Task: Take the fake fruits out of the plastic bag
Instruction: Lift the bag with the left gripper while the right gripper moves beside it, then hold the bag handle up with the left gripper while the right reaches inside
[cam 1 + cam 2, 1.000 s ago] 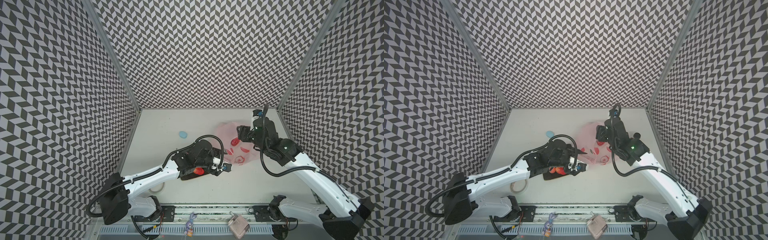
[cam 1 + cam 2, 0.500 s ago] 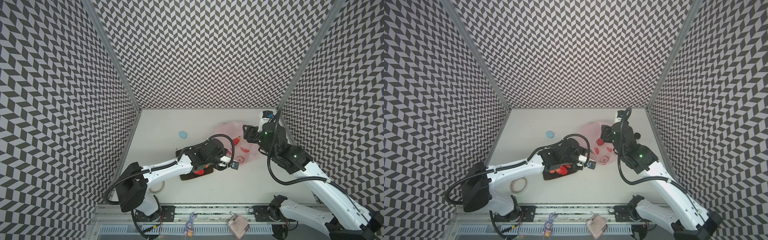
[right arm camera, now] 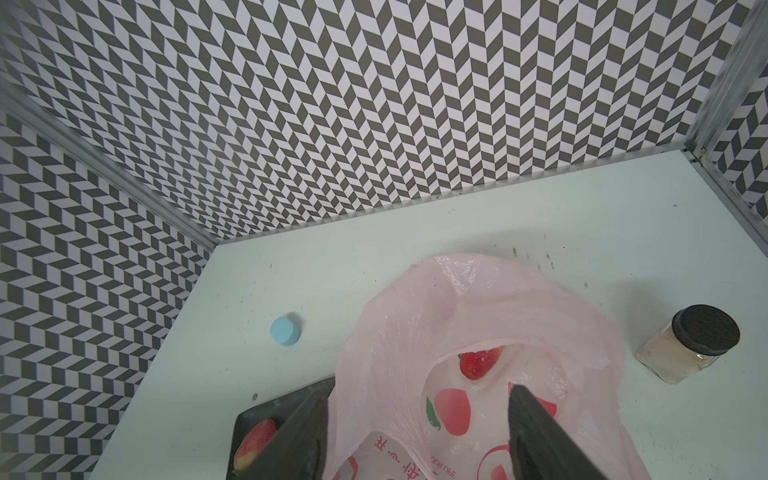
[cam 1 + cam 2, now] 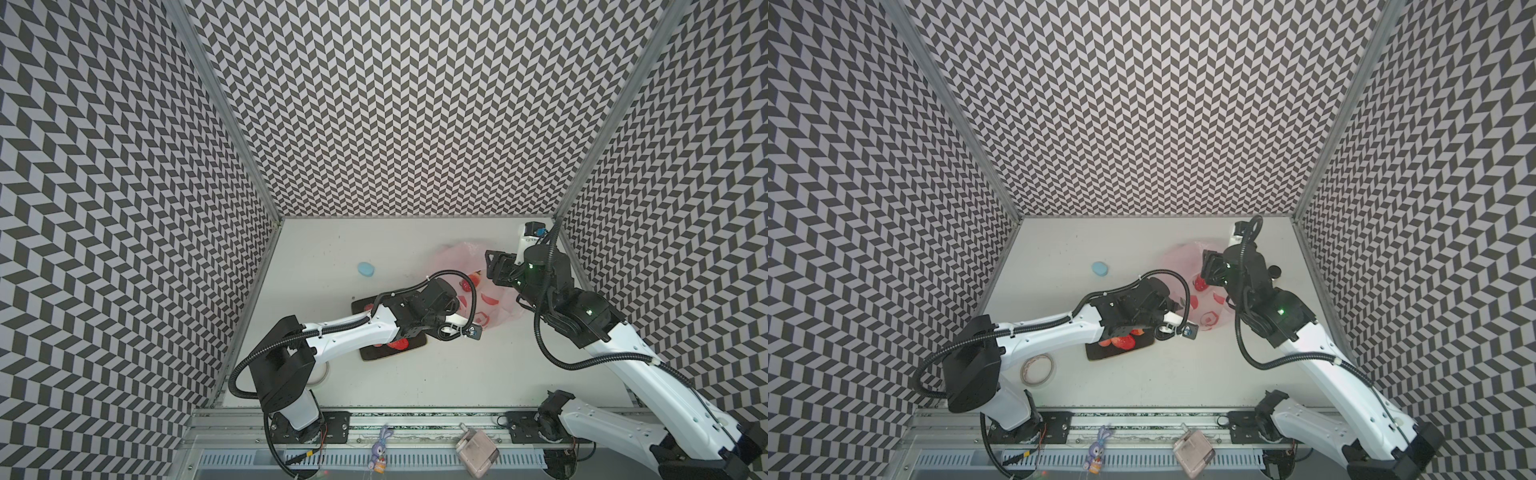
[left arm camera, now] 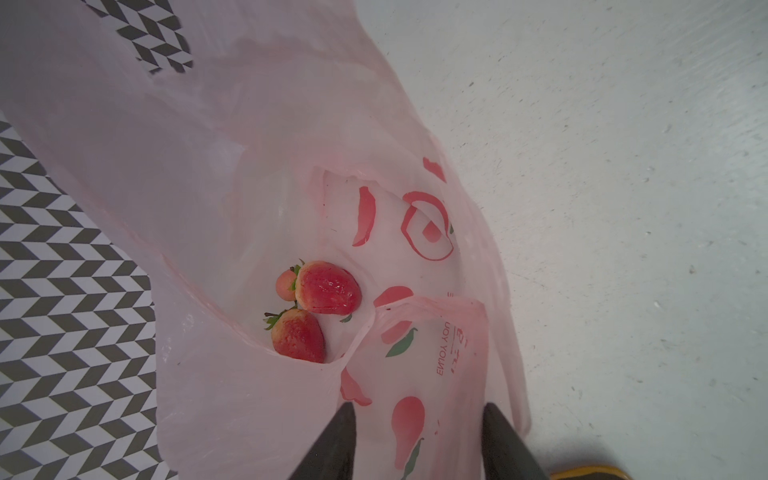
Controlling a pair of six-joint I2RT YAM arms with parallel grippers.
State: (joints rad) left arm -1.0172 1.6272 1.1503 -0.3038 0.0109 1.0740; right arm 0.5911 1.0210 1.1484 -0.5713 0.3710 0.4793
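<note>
White tabletop (image 4: 415,374) carries, nearest, the dark plate (image 4: 370,353) with the plated strawberries (image 4: 1123,341) already out, so the task looks partly done. Just beyond, to the right, the left gripper (image 5: 415,409) hangs over the plastic bag (image 5: 208,187) with jaws part open and empty, while two bagged strawberries (image 5: 328,287) and a small peach ball (image 5: 284,284) lie inside. Farther still, the right gripper (image 3: 415,395) hovers over the bag's mouth, jaws wide apart, holding nothing.

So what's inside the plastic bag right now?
In the left wrist view the plastic bag holds a big strawberry, a smaller strawberry beside it and a small peach ball. Its folded film covers the rest, so more cannot be ruled out.
</note>
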